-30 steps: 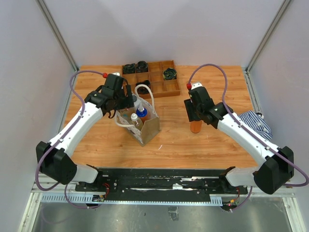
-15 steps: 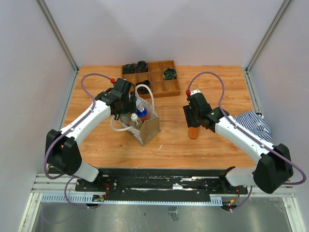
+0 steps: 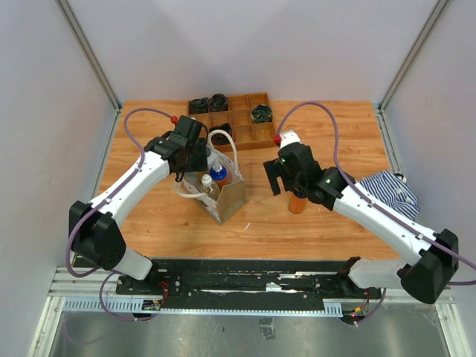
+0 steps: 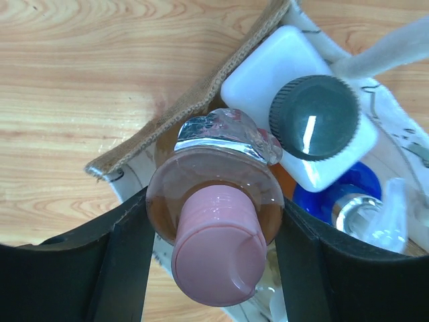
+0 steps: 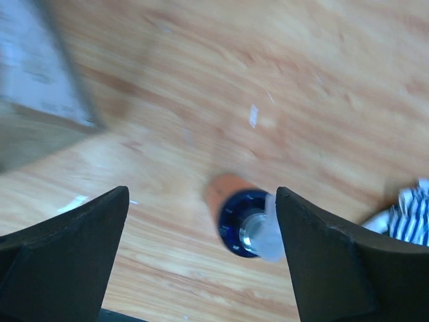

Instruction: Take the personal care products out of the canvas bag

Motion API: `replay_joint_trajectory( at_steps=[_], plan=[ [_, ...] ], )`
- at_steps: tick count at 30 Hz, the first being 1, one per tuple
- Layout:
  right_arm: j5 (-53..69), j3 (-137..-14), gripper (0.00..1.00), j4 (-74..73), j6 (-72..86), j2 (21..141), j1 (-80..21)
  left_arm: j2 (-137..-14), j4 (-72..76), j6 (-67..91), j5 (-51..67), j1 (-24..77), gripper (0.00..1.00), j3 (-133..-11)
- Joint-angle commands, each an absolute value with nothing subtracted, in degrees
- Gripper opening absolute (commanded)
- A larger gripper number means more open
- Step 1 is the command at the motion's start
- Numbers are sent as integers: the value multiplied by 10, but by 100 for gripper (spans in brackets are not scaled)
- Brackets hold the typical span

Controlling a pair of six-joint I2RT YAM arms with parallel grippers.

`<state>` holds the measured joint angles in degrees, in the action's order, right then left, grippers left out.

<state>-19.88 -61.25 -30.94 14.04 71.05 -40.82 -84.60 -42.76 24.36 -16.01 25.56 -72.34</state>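
- Step in hand: getting the next product out. The left gripper [image 4: 213, 225] is down in the mouth of the canvas bag [image 4: 167, 127], which stands left of centre on the table [image 3: 149, 223]
- Its fingers press on both sides of the pink-capped bottle [image 4: 214, 248], abt one bottle-width apart, so it looks clamped
- That bottle (amber liquid inside) sits against the bag's hemmed rim and isn't clear of the fabric yet
- Beside it in the bag: a white bottle [image 4: 315, 117] w/ a dark ribbed cap, and an orange bottle w/ a blue collar [image 4: 322, 201] lower down
- The right gripper [image 5: 201, 198] is spread wide and holds nothing
- The amber-orange bottle [image 5: 224, 191], blue cap, stands upright on the table right of the bag, near the open fingers but not gripped
- My read: one product is out, several to go
- Next move prob. calls for a straight lift by the left arm, high enough for the base to clear the rim and the rope handle [image 4: 382, 54], then across to bare wood
- The bag is soft and could drag up w/ the bottle, and the right arm is free to steady it
- Writing: none I can read. The silver band [image 4: 214, 134] on the bottle's shoulder is all glare, the dark marks on the bag lining are too small, and the right wrist view is blurred
- The wooden tray [image 3: 242, 123] at the far edge and the striped cloth [image 3: 390, 190] at the right aren't part of the job
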Motion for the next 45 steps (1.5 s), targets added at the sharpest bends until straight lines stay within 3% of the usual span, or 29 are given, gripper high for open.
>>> replay_joint_trajectory(
  at_steps=[1, 12, 18, 31, 45],
  plan=[
    [-225, -720, 89, -314, 98, 720, -492, -791, -436, 235, -201, 259, 1, -833],
    [-9, -840, 80, -199, 65, 883, -534, -728, -530, 270, -339, 259, 0, -1052],
    [20, -925, 78, -217, 54, 987, -556, -720, -564, 270, -398, 259, 1, -1089],
    [-12, -929, 75, -204, 79, 1054, -588, -659, -503, 316, -371, 233, 3, -822],
    [-32, -937, 65, -212, 99, 1102, -588, -608, -444, 337, -340, 233, 2, -652]
  ],
)
